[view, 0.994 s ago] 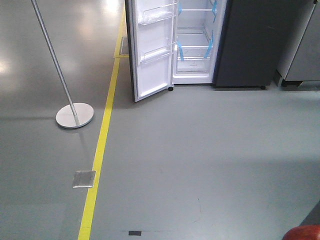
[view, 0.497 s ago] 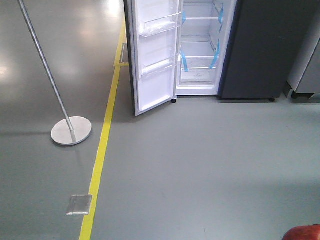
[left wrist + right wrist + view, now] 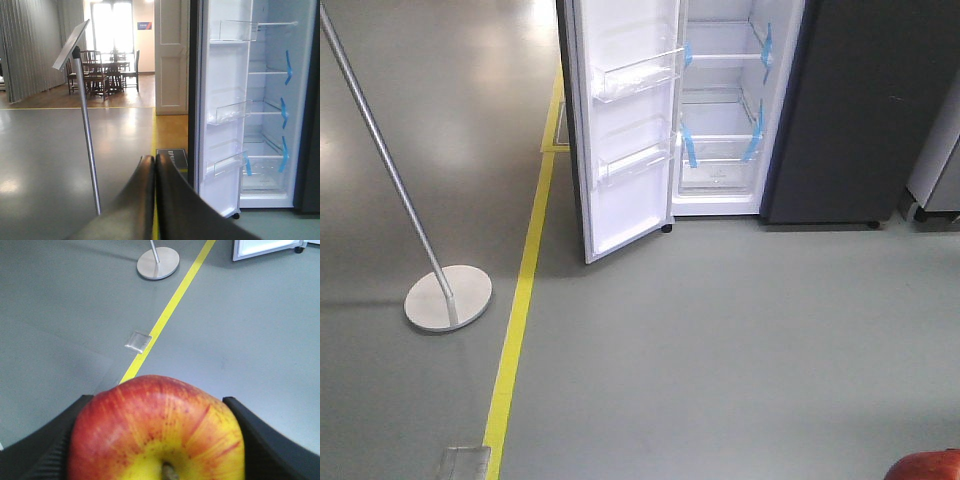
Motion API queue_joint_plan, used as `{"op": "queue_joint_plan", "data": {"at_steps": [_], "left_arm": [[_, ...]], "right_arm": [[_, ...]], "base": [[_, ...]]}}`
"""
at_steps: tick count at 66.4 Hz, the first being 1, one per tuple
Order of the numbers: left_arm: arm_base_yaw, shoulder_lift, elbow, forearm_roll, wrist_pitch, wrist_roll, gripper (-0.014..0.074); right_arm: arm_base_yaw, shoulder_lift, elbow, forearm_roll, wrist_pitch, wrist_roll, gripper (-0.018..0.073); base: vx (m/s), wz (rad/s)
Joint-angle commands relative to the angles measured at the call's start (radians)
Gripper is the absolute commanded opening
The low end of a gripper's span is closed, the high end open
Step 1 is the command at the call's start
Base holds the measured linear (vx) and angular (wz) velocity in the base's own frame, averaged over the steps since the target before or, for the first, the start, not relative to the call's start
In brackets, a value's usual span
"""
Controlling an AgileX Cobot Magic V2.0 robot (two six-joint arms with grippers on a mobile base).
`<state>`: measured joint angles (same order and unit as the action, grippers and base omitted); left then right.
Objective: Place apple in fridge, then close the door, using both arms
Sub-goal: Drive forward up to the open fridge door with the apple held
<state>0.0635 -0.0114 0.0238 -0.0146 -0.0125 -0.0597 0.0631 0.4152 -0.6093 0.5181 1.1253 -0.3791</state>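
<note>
The red apple (image 3: 155,432) with a yellow patch round its stem fills the bottom of the right wrist view, and my right gripper (image 3: 156,440) is shut on it, one black finger on each side. A red sliver of the apple (image 3: 928,466) shows at the front view's bottom right corner. The dark grey fridge (image 3: 850,110) stands ahead with its white inside showing, shelves marked with blue tape. Its door (image 3: 625,130) hangs open to the left, clear bins on its white inner face. In the left wrist view my left gripper (image 3: 154,159) is shut on nothing, fridge (image 3: 267,100) and door (image 3: 220,110) at its right.
A metal pole on a round base (image 3: 447,297) stands left of the door. A yellow floor line (image 3: 520,320) runs toward the fridge, with a metal floor plate (image 3: 460,462) beside it. A grey cabinet (image 3: 942,160) stands at far right. White panelled doors (image 3: 171,55) and a dining table (image 3: 102,67) lie beyond.
The fridge, pole base and floor plate have all slid down and grown in the front view, so the base has rolled closer to the fridge. The apple stays held.
</note>
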Motion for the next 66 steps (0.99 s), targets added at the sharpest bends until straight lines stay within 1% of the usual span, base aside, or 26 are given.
{"op": "queue_joint_plan", "data": {"at_steps": [1,66], "left_arm": [[-0.003,-0.015,-0.016,-0.001,-0.077,-0.009,-0.0006],[-0.003,-0.015,-0.016,-0.001,-0.077,-0.009,-0.0006]], "right_arm": [[-0.003,0.008,-0.026,0.038,-0.055,-0.008,0.0097],[-0.003,0.008,-0.026,0.038,-0.055,-0.008,0.0097]], "base": [[0.29,-0.02],[0.25,0.02]]}}
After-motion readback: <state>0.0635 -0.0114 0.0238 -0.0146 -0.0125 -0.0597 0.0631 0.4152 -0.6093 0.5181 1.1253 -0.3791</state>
